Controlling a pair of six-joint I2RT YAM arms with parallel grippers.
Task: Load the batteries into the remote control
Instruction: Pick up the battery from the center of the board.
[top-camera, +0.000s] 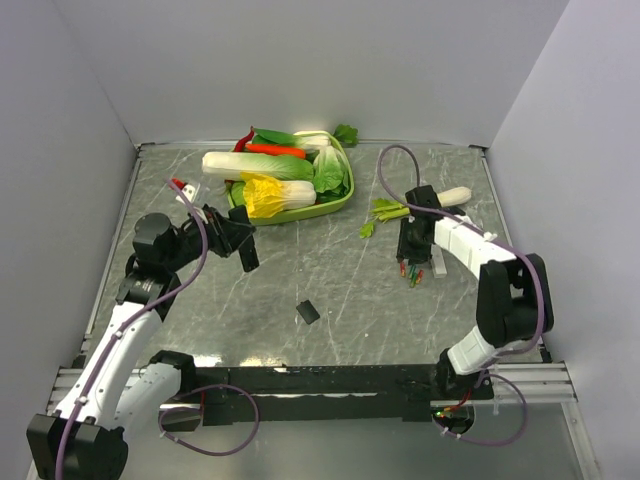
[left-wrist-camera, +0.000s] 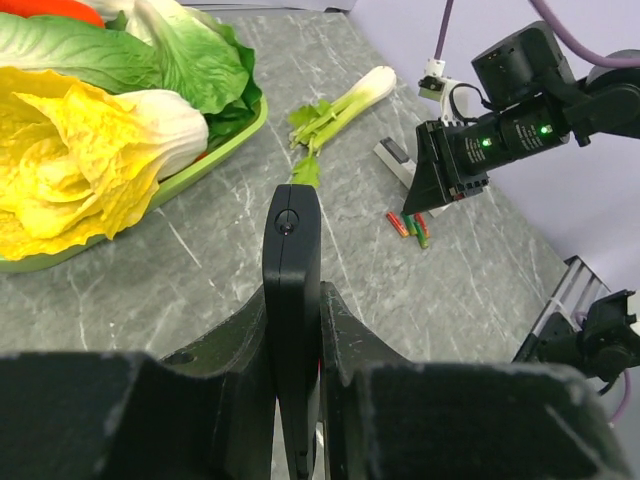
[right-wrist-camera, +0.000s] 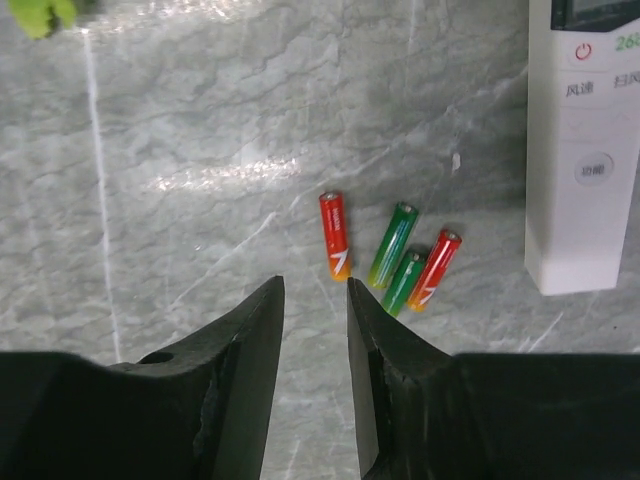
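My left gripper (top-camera: 240, 243) is shut on the black remote control (left-wrist-camera: 292, 270), held edge-up above the table left of centre; the remote also shows in the top view (top-camera: 249, 256). Several small red/orange and green batteries (right-wrist-camera: 393, 260) lie together on the marble table, just ahead and right of my right gripper (right-wrist-camera: 315, 285). That gripper is open and empty, with its tips low over the table. In the top view the right gripper (top-camera: 412, 258) hovers right above the batteries (top-camera: 412, 273). The batteries also show in the left wrist view (left-wrist-camera: 410, 225).
A slim white device (right-wrist-camera: 583, 150) lies right of the batteries. A small black flat piece (top-camera: 308, 312) lies mid-table. A green tray (top-camera: 338, 205) of vegetables stands at the back. A celery stalk (top-camera: 385, 212) lies near the right arm.
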